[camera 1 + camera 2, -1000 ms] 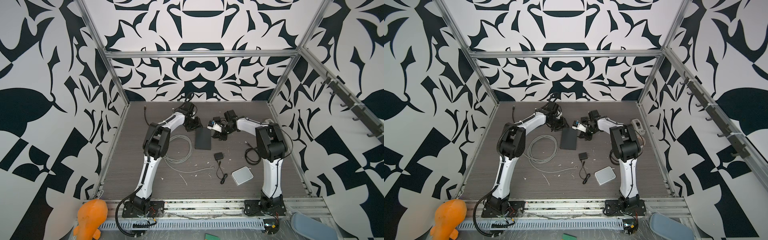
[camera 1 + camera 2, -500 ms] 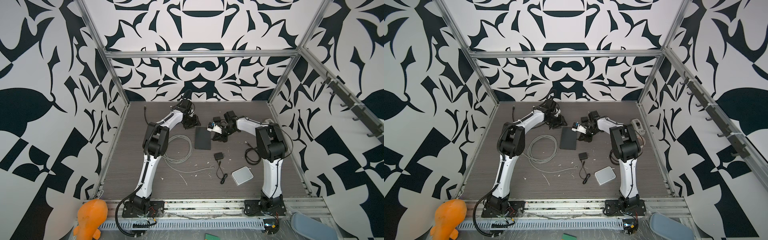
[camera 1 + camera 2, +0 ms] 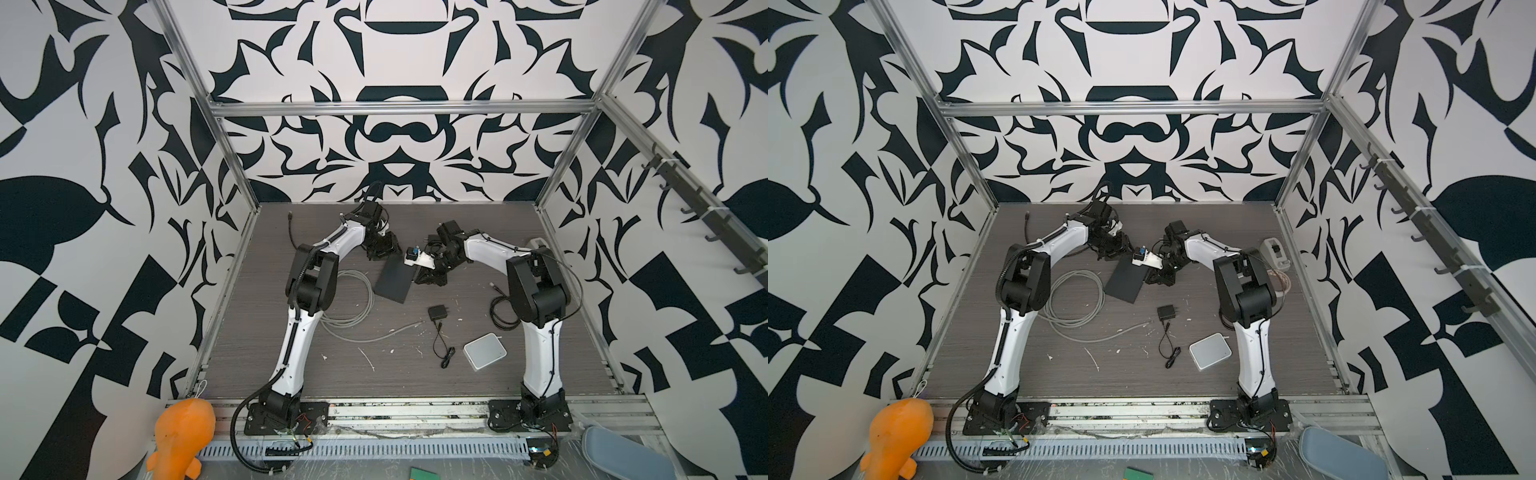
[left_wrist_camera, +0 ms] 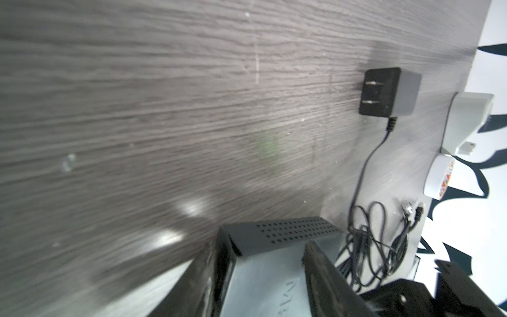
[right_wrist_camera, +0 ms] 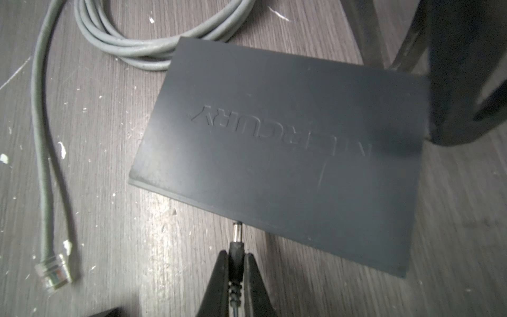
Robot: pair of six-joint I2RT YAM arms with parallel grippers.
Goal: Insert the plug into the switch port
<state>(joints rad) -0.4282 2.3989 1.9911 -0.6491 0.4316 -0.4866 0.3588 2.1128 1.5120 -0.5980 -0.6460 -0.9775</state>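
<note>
Pinching the plug (image 5: 236,238) by its black barrel, the right end effector (image 5: 237,256) holds its metal tip at the edge of the switch box (image 5: 288,153); the left end effector (image 4: 264,244) clamps that box on the tabletop (image 5: 109,164).

On the table (image 3: 249,353), the switch (image 3: 395,279) lies toward the back middle, the coiled cable (image 5: 137,53) just left of it, the adapter (image 3: 436,312) in front and the smaller box (image 3: 485,351) further front and right. The left claw (image 4: 266,241) grips its far end; the plug (image 5: 236,233), in the right claw (image 5: 236,258), meets its right edge.
</note>
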